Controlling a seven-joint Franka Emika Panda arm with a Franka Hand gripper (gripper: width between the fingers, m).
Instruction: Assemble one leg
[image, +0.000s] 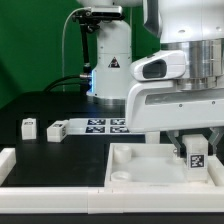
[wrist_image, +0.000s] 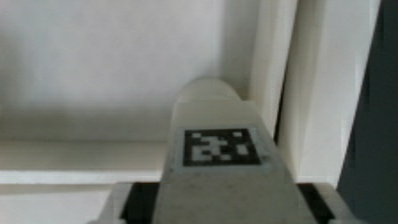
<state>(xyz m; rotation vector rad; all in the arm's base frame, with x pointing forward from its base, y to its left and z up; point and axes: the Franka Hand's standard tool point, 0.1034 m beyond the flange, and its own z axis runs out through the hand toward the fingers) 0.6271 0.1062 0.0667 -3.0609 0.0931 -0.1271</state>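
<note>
My gripper (image: 193, 150) is shut on a leg (image: 194, 153), a stubby white block with a black-and-white tag on its face. I hold it upright over the large white panel (image: 150, 165), near the panel's corner at the exterior view's right. In the wrist view the leg (wrist_image: 221, 150) fills the middle between my black pads (wrist_image: 139, 205), its rounded tip pointing at the panel's raised rim (wrist_image: 294, 80). Whether the tip touches the panel cannot be told. Two more legs (image: 29, 127) (image: 57, 129) lie on the black table at the exterior view's left.
The marker board (image: 105, 125) lies on the table behind the panel. A white frame edge (image: 20, 165) runs along the front at the exterior view's left. The arm's white base (image: 108, 65) stands at the back.
</note>
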